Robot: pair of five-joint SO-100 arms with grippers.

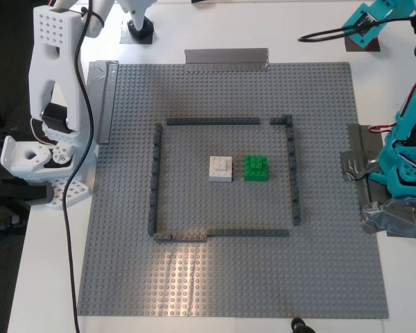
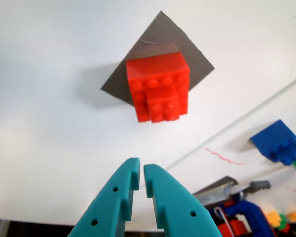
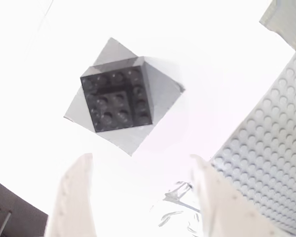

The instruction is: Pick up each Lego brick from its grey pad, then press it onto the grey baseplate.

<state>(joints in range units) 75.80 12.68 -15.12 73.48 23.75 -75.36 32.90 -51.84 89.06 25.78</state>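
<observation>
Both bricks on their pads, grippers empty.
Exterior view: grey baseplate [image 1: 125, 277] bears white brick [image 1: 221, 168] and green brick [image 1: 256, 168]. First wrist view: my first gripper [image 2: 138, 175], tips nearly together, hangs short of the red brick [image 2: 159, 86] on its grey pad [image 2: 160, 34]. Second wrist view: my second gripper [image 3: 140, 170], jaws wide apart, is clear of the black brick [image 3: 117, 100] on its pad [image 3: 160, 91].

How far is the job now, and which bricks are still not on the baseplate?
Only the white and green bricks are placed. The red brick sits on its grey pad, with my first tool shut and empty. The black brick sits on its pad, with my second tool open. Both must be picked and pressed onto the grey baseplate.
</observation>
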